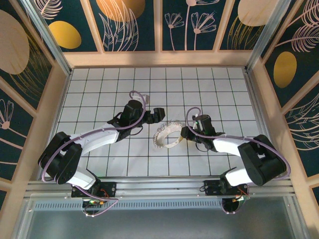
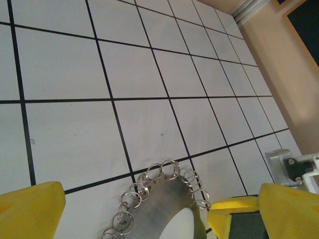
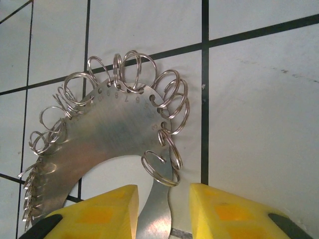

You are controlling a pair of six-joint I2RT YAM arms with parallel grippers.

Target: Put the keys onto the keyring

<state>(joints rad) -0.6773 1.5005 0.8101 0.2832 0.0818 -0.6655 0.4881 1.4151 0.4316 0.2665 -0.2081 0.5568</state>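
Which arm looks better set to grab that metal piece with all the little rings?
Right. The right gripper has its yellow fingers on either side of the keyring's narrow end, ready to pinch. The left gripper hangs wide open beyond the keyring's back edge.

- keyring (image 3: 109,134): a crescent-shaped plate of dull silver metal, with small numbered holes along its outer curve.
- thin split rings (image 3: 172,97) hang through those holes, overlapping and fanned around the edge.
- it lies on the white tiled table (image 3: 259,124), near mid-table, across black grid lines.
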